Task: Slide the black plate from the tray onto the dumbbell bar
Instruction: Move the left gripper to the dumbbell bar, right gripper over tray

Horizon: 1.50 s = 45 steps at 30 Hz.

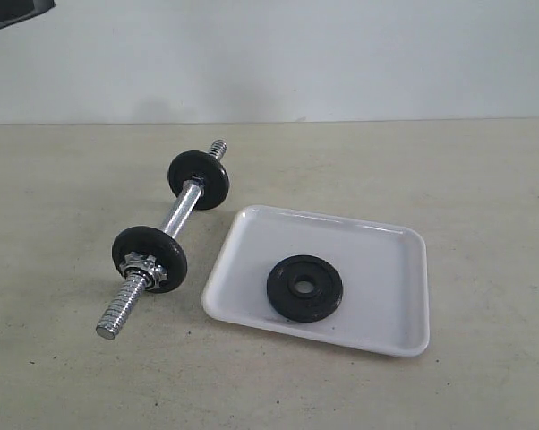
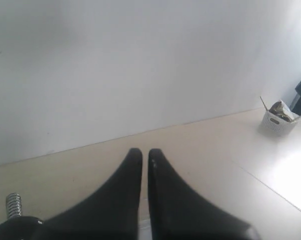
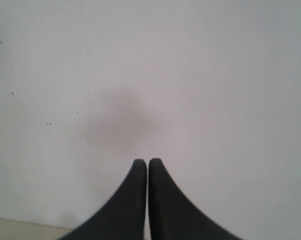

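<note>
Nearest in the exterior view is the near threaded end [image 1: 117, 318] of the dumbbell bar [image 1: 182, 208], bare beyond the star nut [image 1: 142, 266]. At about 3 o'clock from that nut, the black plate [image 1: 326, 291] lies flat in the tray [image 1: 377, 251], toward its near lip and apart from the bar. The bar's long axis runs from 7 o'clock to 1 o'clock, passing a far disc [image 1: 199, 179] to a second bare thread (either end might take a disc). The near end sits at roughly 8 o'clock from the plate and the far one at 11, so I judge the hole must be turned to face along that line.

Only a dark bit of the left arm shows in this view, at the top left corner. The left gripper [image 2: 145, 152] has its fingers pressed together on nothing, with a bar thread at the picture's edge. The right gripper [image 3: 148, 162], likewise closed and empty, faces only wall [image 3: 190, 75]. The left arm seems nearer the bar. Which arm is nearer the plate I cannot tell.
</note>
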{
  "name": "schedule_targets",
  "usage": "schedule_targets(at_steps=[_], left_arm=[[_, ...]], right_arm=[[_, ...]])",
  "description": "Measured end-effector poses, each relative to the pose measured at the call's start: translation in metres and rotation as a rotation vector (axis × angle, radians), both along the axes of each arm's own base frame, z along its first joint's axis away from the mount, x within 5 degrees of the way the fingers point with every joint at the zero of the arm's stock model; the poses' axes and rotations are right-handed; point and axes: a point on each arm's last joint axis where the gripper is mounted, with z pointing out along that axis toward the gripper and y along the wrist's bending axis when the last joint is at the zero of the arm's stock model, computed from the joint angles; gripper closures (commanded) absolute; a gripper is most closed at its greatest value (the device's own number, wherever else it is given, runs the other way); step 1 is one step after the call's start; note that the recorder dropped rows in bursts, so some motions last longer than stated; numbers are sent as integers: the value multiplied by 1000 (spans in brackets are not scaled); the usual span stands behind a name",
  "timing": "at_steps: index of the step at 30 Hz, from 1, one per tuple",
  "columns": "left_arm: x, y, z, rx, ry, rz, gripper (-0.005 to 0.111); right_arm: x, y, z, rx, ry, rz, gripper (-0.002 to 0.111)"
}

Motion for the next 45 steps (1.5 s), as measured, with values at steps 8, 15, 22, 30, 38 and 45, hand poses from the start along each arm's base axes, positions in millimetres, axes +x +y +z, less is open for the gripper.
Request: schedule_targets(at_steps=[8,15,22,30,38,45], left_arm=[[20,26,-22,69,199,338,102],[31,31,-41,116,312,392,102],[46,28,-65,147,400,361,102],[60,18,-91,401,337,247,102],[60,20,-98,681,166,164,102],[52,35,-120,771,243,290,102]], right_arm=[[22,-16,-22,-240,448,-209,109],[40,22,-56,-516,721,-127,109],[38,85,-91,-679,782,93,109],[29,114,-100,-716,758,206,109],[28,114,-100,-720,755,209,109],[28,114,-100,-725,754,210,109]])
